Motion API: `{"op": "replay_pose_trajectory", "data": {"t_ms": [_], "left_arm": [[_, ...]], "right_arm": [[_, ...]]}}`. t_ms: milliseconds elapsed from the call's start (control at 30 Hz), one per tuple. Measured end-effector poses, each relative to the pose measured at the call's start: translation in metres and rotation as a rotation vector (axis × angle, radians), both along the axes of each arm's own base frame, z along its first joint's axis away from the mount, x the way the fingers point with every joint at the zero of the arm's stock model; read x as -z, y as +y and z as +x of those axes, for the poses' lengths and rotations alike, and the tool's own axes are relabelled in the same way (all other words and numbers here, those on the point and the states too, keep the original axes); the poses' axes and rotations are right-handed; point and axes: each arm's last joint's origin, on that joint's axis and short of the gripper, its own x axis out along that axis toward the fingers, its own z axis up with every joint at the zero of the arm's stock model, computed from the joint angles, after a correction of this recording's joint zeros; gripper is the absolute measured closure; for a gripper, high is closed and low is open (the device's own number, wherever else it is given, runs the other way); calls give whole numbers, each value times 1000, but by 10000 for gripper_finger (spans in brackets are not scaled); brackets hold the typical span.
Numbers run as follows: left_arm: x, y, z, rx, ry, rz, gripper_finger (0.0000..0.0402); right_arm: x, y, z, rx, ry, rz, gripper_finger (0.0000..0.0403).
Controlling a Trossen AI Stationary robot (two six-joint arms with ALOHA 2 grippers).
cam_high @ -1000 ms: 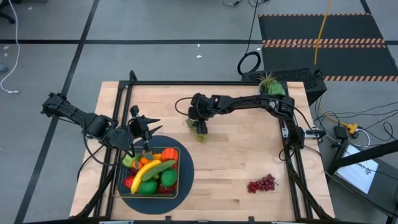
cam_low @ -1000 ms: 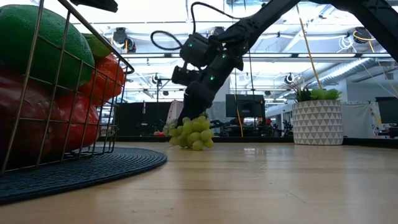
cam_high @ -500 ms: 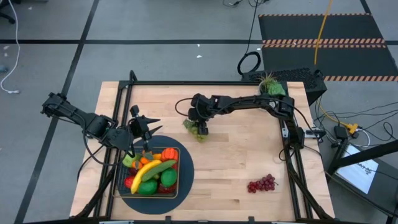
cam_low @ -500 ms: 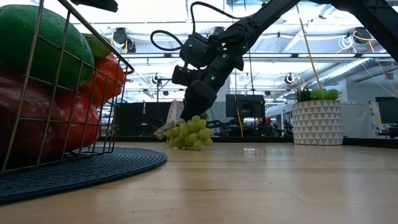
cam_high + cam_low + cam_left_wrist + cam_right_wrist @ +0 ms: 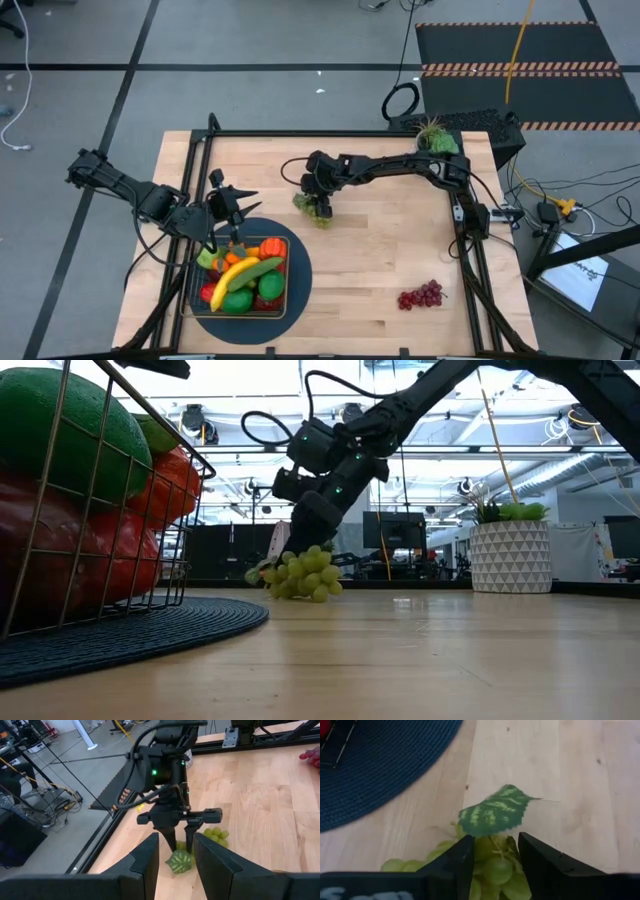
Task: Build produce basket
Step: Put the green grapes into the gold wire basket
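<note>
The green grapes (image 5: 314, 206) lie on the bare wood at mid-table, their leaf (image 5: 492, 812) toward the mat. My right gripper (image 5: 319, 198) reaches in from the table's right and is closing on them. The wire basket (image 5: 287, 268) stands on a round dark mat (image 5: 300, 285) at the near left. It is filled with produce: a banana (image 5: 232, 275), green and red fruit, something orange. My left gripper (image 5: 230, 195) hangs open above the basket's far edge with nothing between its fingers (image 5: 147, 860). The purple grapes (image 5: 421, 295) lie on the wood at the near right. My right gripper has the green bunch's stem end (image 5: 495, 862), just behind the leaf, between its two fingers (image 5: 540, 865). The fingers slant down from the table's far right. The bunch's underside (image 5: 300, 592) rests on the table, and the leaf sticks out past the fingertips.
A potted green plant (image 5: 437, 141) stands at the table's far right corner. A dark frame rail (image 5: 330, 132) runs along the far edge. Bare wood lies between the mat and the purple grapes.
The green bunch has slid and turned a little toward the table's left under my right gripper. Its leaf now sticks out on the side toward the basket. My left arm has kept still.
</note>
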Motion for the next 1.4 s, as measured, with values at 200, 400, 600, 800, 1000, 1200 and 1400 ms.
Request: {"op": "replay_pose_trajectory", "data": {"t_ms": [200,400,600,800,1000,1200,1400], "left_arm": [[0,0,0,2,0,3,279],[0,0,0,2,-2,2,279],[0,0,0,2,-1,3,279],[-3,-1,2,7,-27,-1,279],[-7,-2,6,22,-66,0,279],[-9,-2,7,25,-86,-6,279],[-11,-3,8,38,-111,-29,279]], "right_arm": [[6,0,1,-11,13,17,305],[10,0,1,-14,18,24,374],[2,2,-2,-12,25,31,393],[-31,12,-11,-8,10,40,395],[-74,35,-25,-4,-11,49,396],[-130,71,-53,80,-71,-57,395],[-166,114,-99,207,-271,-134,395]]}}
